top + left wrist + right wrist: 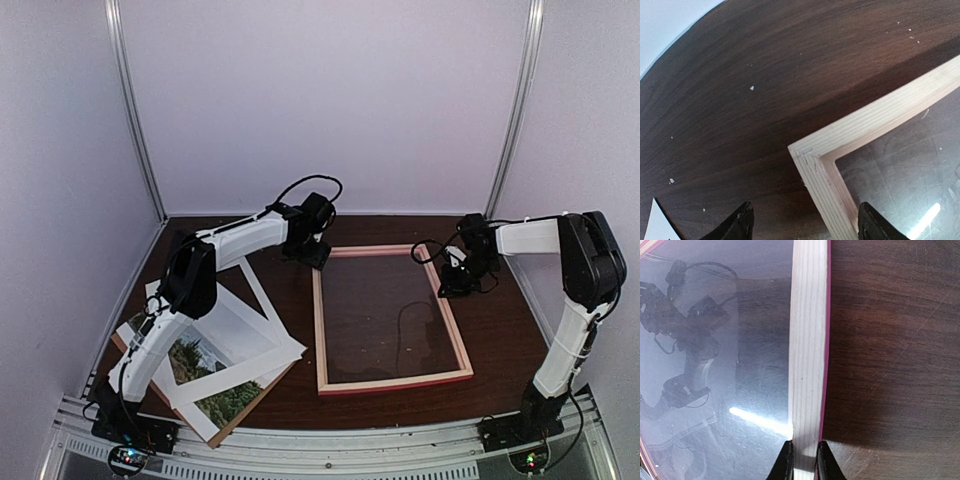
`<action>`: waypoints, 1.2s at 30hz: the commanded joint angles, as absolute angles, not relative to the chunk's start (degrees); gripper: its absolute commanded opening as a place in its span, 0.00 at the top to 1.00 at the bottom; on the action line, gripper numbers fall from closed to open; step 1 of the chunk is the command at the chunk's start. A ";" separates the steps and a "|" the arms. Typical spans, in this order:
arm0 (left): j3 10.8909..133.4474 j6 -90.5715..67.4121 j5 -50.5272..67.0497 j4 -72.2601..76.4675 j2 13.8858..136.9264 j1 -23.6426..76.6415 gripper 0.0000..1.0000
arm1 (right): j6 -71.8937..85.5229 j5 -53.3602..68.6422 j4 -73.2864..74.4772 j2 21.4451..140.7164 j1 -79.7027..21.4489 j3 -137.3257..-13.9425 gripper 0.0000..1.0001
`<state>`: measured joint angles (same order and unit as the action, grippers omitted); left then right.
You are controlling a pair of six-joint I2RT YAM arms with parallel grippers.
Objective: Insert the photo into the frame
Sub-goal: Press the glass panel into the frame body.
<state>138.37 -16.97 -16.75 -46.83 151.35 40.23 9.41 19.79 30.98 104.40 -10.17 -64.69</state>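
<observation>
The frame [390, 382] lies back-side up in the middle of the table, pale wood with pink edges, glass inside. My right gripper [452, 285] is shut on the frame's right rail [807, 355], fingers on either side of it. My left gripper [313, 252] is open over the frame's far left corner [810, 152], one finger [740, 225] outside the rail and one [875, 225] over the glass. The photo [205, 375], green trees under pale sky, lies at the near left under the white mat border [240, 330].
A brown backing board [255, 400] lies under the photo and mat at the near left. Another white sheet [235, 275] lies behind them. White booth walls [330, 100] close the back and sides. Metal rails [330, 445] run along the near edge.
</observation>
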 commanded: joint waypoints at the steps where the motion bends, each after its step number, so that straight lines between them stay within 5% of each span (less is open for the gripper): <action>1: 140.17 -15.27 -20.10 -50.11 155.28 39.27 0.28 | 10.46 21.16 29.72 105.10 -10.99 -63.54 0.89; 22: 140.01 -21.06 -9.32 -44.62 152.09 35.21 0.23 | 11.95 20.26 28.17 101.43 -11.07 -60.04 0.87; 36: 116.59 -23.48 2.90 -26.92 131.01 34.23 0.15 | 13.39 18.21 27.96 101.22 -11.03 -60.62 0.80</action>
<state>120.01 -22.68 -0.75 -33.91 139.02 34.81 12.21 19.68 26.76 102.32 -10.66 -60.86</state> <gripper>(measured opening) 0.839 0.198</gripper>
